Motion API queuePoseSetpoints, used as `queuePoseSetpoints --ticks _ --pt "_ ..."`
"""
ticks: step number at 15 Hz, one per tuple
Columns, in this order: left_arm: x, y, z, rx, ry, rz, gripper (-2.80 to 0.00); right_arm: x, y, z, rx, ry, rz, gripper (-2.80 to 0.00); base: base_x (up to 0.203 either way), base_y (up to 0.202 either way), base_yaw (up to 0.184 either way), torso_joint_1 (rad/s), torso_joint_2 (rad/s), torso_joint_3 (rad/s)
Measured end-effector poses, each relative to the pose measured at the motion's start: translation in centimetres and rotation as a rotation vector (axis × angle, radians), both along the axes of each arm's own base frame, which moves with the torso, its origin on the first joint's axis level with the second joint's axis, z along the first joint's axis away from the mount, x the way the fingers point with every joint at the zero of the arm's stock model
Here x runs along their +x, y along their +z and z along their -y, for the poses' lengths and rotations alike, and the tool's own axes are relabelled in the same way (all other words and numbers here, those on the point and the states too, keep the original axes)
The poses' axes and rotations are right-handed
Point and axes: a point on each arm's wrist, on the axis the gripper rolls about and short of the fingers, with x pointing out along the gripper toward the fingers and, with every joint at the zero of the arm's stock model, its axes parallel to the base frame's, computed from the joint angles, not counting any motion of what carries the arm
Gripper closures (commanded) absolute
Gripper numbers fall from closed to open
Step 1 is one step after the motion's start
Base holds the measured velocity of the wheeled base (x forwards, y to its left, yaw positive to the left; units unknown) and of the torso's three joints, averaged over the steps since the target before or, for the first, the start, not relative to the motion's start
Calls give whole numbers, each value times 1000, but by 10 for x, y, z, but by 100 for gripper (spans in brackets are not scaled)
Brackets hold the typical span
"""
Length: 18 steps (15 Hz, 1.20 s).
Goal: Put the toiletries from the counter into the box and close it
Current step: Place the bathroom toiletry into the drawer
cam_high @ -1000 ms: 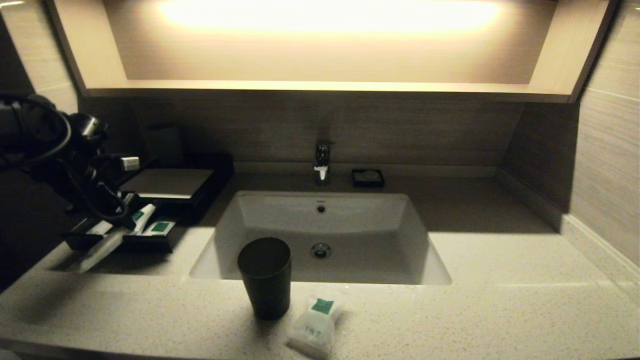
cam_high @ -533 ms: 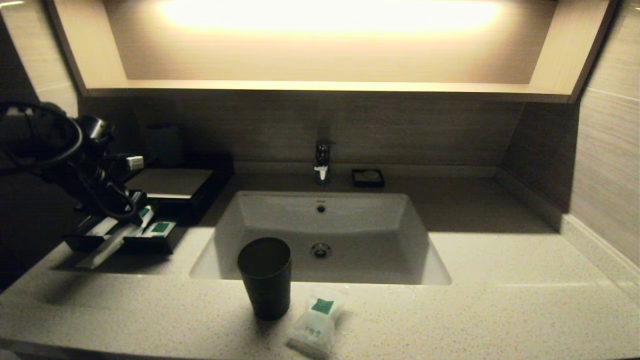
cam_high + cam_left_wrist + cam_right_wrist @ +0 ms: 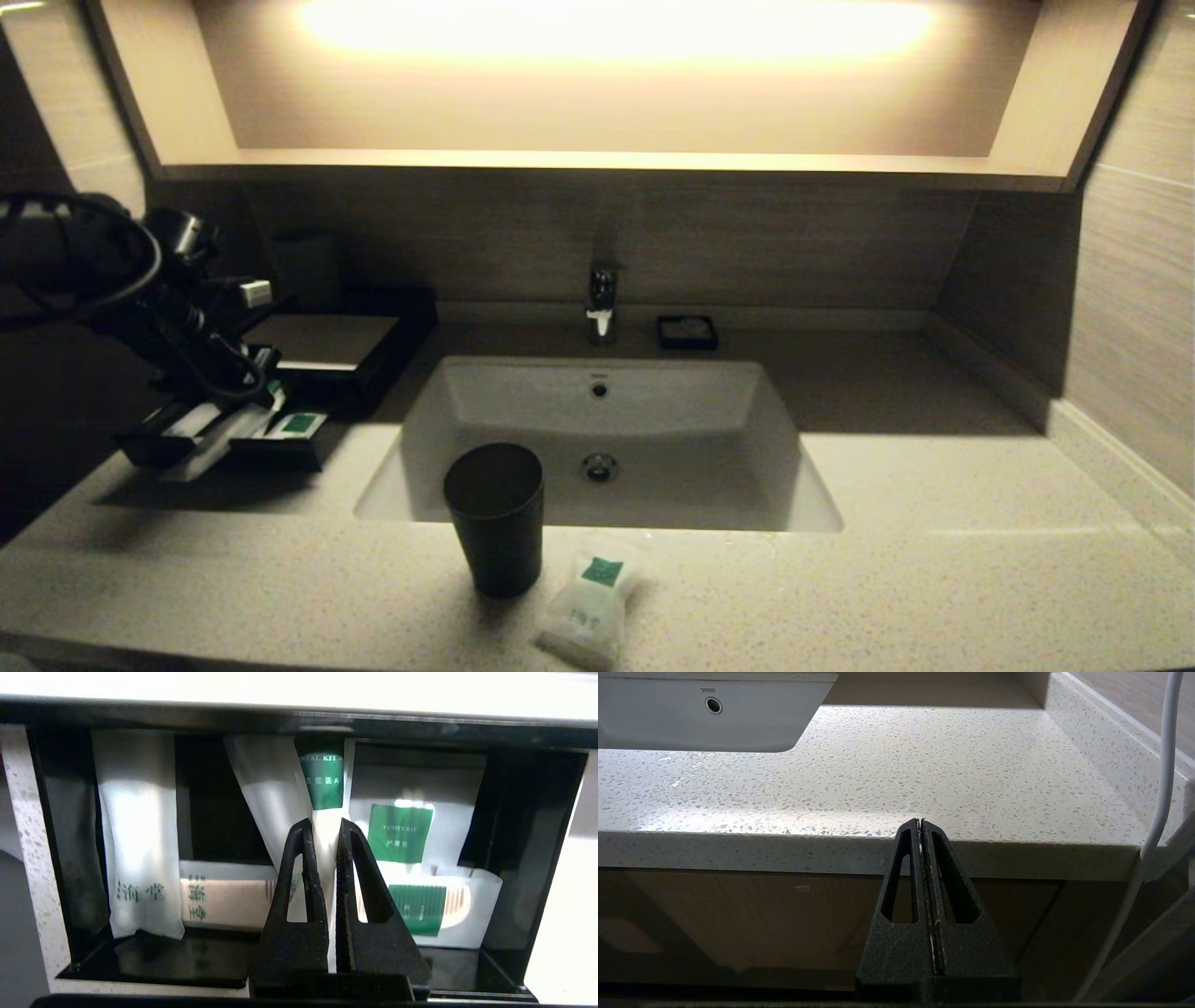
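The black box (image 3: 322,338) stands at the counter's (image 3: 840,579) left end with its front drawer (image 3: 280,455) pulled out. My left gripper (image 3: 260,378) hangs over the drawer, shut on the long stick-shaped packet (image 3: 219,439), which slants down into it. In the left wrist view the gripper (image 3: 322,823) pinches that packet (image 3: 322,781) below its green label, above other green-labelled packets (image 3: 399,830) lying in the drawer (image 3: 528,868). The small white pouch (image 3: 588,607) lies near the counter's front edge. My right gripper (image 3: 921,822) is shut and empty, in front of the counter's front edge (image 3: 784,851).
A dark tumbler (image 3: 495,518) stands just left of the pouch, in front of the sunken white basin (image 3: 597,439). Behind the basin are the tap (image 3: 602,303) and a tiny black dish (image 3: 686,331). A white cable (image 3: 1157,788) hangs beside the right arm.
My left gripper has carried the stick packet back toward the box. Its free end, which overhung the counter in front of the drawer, still sticks out past the drawer's front.
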Motion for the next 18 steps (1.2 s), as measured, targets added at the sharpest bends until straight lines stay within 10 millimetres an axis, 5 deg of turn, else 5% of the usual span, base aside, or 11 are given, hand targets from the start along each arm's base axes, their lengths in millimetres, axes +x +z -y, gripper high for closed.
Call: queuePoseSetpoints --ticks 6,7,13,18 --pt "5 0 4 6 -12 27 0 0 0 0 0 0 0 0 0 0 0 0 0 0" --pt "5 0 4 7 -13 32 -280 0 0 0 0 0 0 0 0 0 0 0 0 0" --pt "0 7 4 11 -10 40 -280 0 0 0 1 0 0 0 0 0 0 0 0 0" --pt "-23 34 7 12 -6 47 -280 0 0 0 0 0 0 0 0 0 0 0 0 0"
